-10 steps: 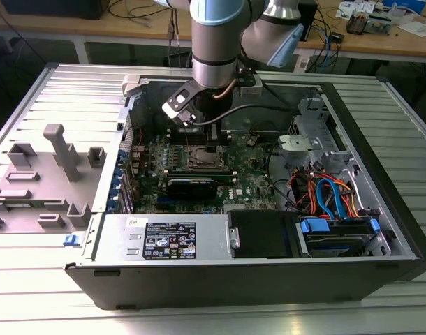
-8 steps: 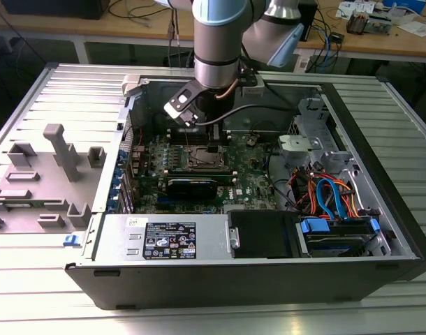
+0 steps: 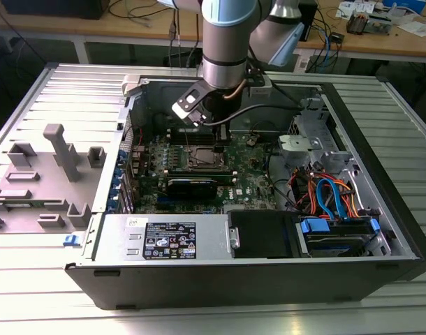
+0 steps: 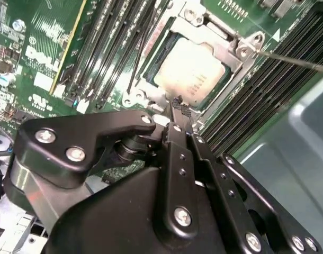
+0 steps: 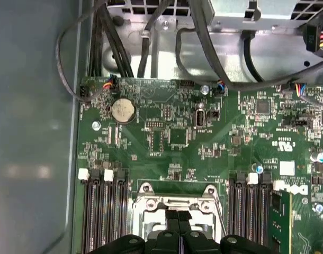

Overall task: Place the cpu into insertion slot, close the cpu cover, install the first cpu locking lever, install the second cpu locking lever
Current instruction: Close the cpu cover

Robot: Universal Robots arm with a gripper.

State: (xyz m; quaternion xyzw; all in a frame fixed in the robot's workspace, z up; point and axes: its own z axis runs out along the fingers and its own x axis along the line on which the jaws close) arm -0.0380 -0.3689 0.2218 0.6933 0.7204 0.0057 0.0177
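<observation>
Second wrist view | claw (image 4: 177,104) is hanging closed, tips together, right by the cpu (image 4: 190,71) | cpu is lying in the slot (image 4: 160,48)

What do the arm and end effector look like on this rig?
The arm is a silver-grey metal tube with pale blue joint caps. A black cable loops off its wrist, next to a light grey bracket with dark squares on it. The end effector is matte black, built of flat linkage bars pinned with silver screws and tapering toward the end.
</observation>
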